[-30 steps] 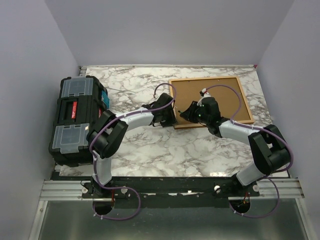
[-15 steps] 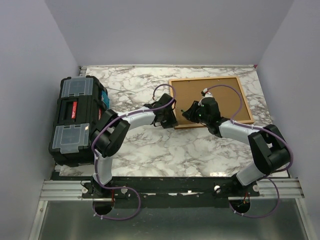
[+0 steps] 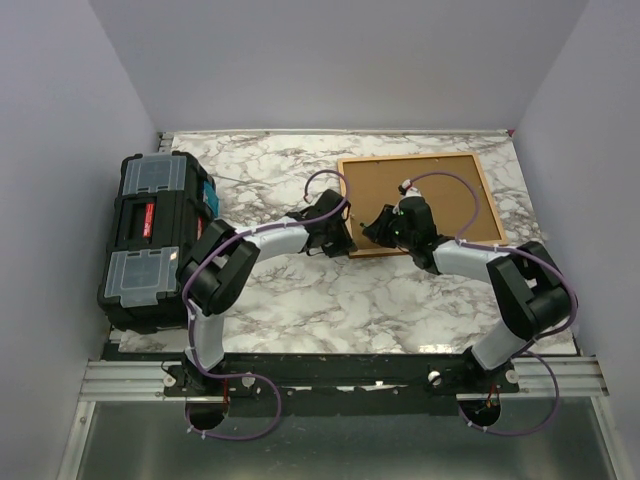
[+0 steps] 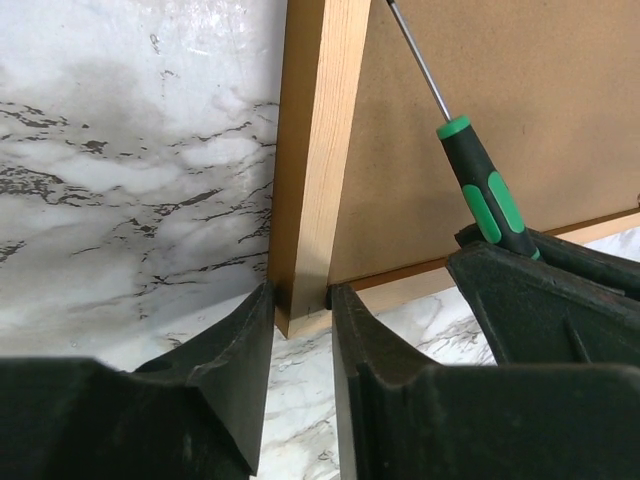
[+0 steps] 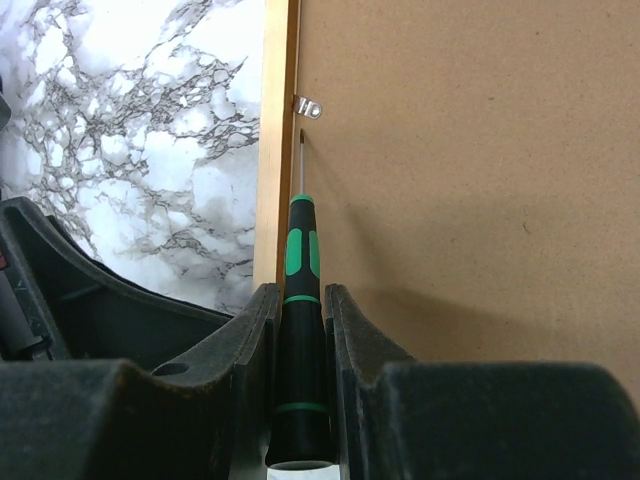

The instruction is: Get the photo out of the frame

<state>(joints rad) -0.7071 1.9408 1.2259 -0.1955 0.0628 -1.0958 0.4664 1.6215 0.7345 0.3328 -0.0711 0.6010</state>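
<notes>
The right elbow [image 3: 525,285] has drawn inward; the right end effector [image 5: 300,292] clamps a screwdriver [image 5: 300,250] near the clip [image 5: 308,105], the left end effector [image 4: 300,292] pinches the frame [image 4: 312,150] at its near-left corner, far right on the tabletop [image 3: 300,290], and a slipping tip could gouge the backing board [image 5: 450,200].

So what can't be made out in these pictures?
- The photo: in no view; the frame lies face down and the brown backing board covers it.
- The screwdriver tip: right wrist view, too thin to tell whether it is wedged under the board's edge.
- The left pincer and right pincer: top view, hidden beneath their own wrists.
- The toolbox contents: top view, lid shut.
</notes>
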